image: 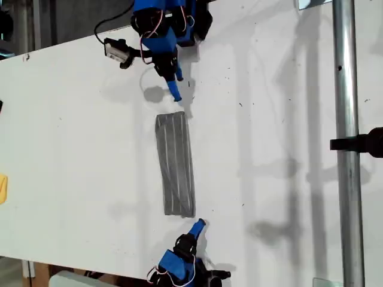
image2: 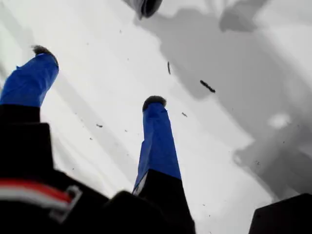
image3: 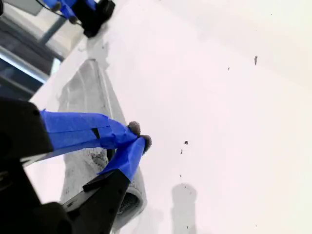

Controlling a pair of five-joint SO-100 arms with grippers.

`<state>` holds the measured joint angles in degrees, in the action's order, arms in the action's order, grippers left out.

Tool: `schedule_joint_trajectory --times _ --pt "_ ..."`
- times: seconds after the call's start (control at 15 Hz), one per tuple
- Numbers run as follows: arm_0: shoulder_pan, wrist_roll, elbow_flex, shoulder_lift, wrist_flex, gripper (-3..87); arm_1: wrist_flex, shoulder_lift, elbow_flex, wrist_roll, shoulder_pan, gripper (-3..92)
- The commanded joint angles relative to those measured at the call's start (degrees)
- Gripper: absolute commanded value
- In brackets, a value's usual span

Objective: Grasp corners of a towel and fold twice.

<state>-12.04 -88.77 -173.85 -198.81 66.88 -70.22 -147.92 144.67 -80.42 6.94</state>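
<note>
The towel [image: 175,164] lies folded into a long narrow grey striped strip in the middle of the white table [image: 72,149]. My first gripper [image: 175,89] hangs just beyond the strip's far end, at the top of the exterior view. It is open and empty in the first wrist view [image2: 100,75], with the towel's end [image2: 144,6] ahead of its fingers. My second gripper [image: 199,225] sits by the strip's near end, slightly toward the exterior view's right. Its fingertips [image3: 139,136] are shut on nothing, with the towel [image3: 85,92] lying beside them. The strip's ends are open.
A metal pole [image: 347,149] with a black clamp [image: 359,143] crosses the exterior view's right side. A yellow object [image: 3,188] shows at the exterior view's left edge. Both arm bases stand at the table's edges.
</note>
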Motion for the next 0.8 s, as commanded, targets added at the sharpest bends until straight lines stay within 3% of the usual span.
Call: schedule_joint_trajectory --times 0.0,0.13,0.4,0.73 --pt "-0.2 -1.1 0.5 -0.5 -1.1 -2.4 12.7 20.8 -9.0 3.1 4.1 37.7" --pt "-1.4 -2.9 0.2 -0.5 0.3 -2.4 17.7 31.6 -12.1 3.2 7.6 37.4" --pt "-1.5 -3.7 -0.3 -0.5 1.6 -2.4 19.2 47.5 -20.6 3.4 12.4 37.5" --pt "-1.5 -4.2 -0.3 -0.5 3.2 -2.3 13.4 73.5 -45.4 6.2 11.5 34.3"
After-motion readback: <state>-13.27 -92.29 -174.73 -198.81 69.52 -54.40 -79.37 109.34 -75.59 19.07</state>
